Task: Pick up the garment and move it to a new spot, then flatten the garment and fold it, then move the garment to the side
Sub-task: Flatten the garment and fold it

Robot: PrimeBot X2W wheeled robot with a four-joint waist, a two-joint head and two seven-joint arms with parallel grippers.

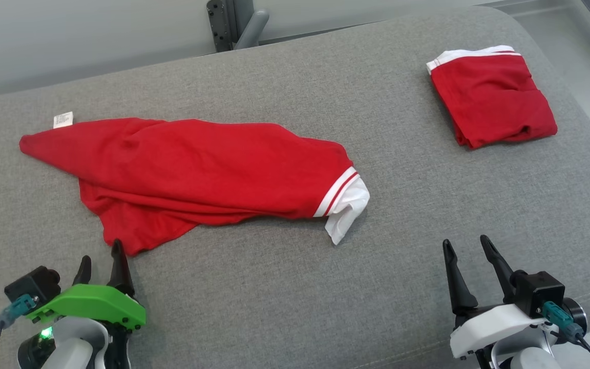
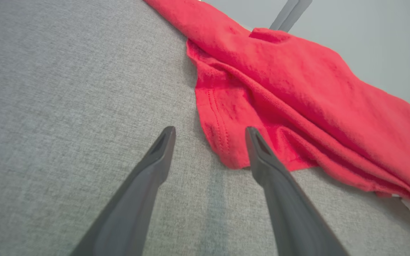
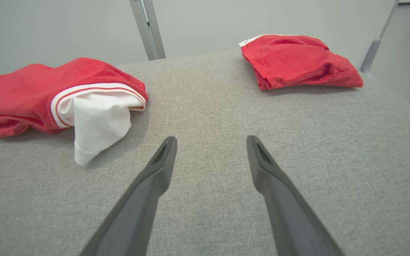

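Crumpled red shirt (image 1: 197, 169) spread on grey tabletop (image 1: 295, 287), left gripper (image 1: 101, 251) just beside its hem, jaws wide and empty, right gripper (image 1: 465, 240) likewise, folded red garment (image 1: 492, 97) far right

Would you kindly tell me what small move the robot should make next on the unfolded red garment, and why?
Probably ease the left gripper forward and close on the near hem corner of the rumpled red garment. Its jaws stand open right at that corner, and the cloth lies bunched, not flat. The right gripper, also open, sits apart from the white-trimmed end.
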